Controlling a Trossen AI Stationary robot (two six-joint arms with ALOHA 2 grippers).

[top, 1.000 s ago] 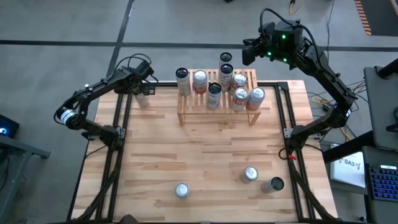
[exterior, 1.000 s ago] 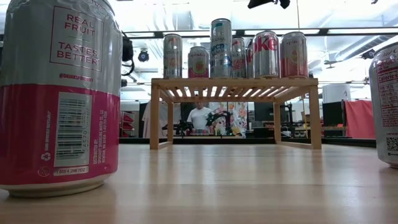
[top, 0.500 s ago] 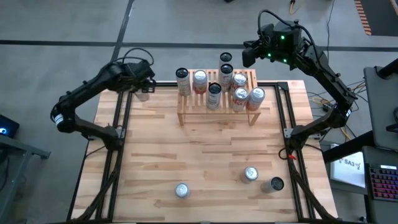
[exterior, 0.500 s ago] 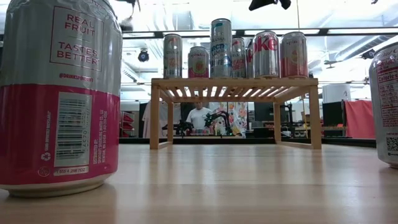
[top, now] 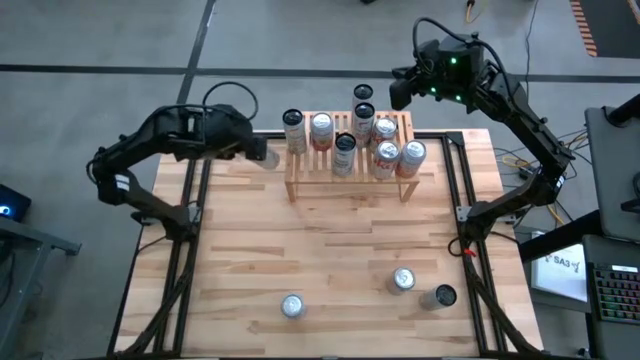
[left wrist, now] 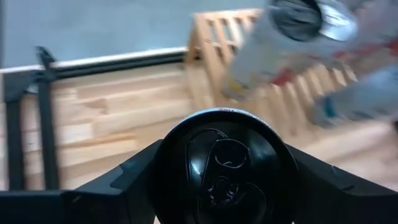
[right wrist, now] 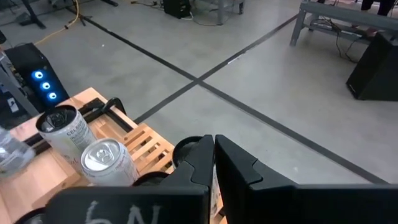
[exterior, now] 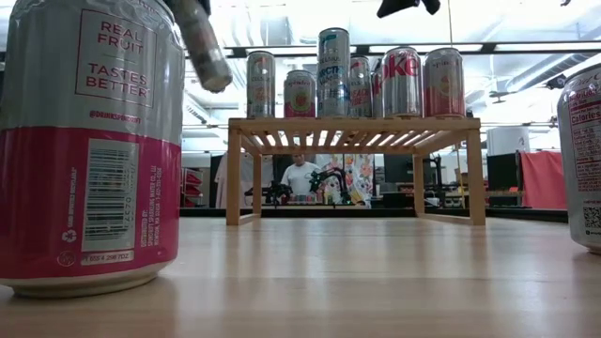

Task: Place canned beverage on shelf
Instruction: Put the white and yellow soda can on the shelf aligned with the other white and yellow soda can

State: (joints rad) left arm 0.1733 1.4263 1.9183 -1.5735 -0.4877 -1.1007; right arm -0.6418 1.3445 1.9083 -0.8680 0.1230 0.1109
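The left gripper (top: 250,150) grips a tilted can (top: 266,156) in mid-air, just beside the shelf (top: 345,178). The right gripper (top: 398,88), fingers pressed together and empty, hangs above the shelf's far edge.

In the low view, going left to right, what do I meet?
Big pink-and-grey can close to the camera → tilted can held up in the air by the left gripper → wooden shelf with cans standing on top → part of another near can at the right edge.
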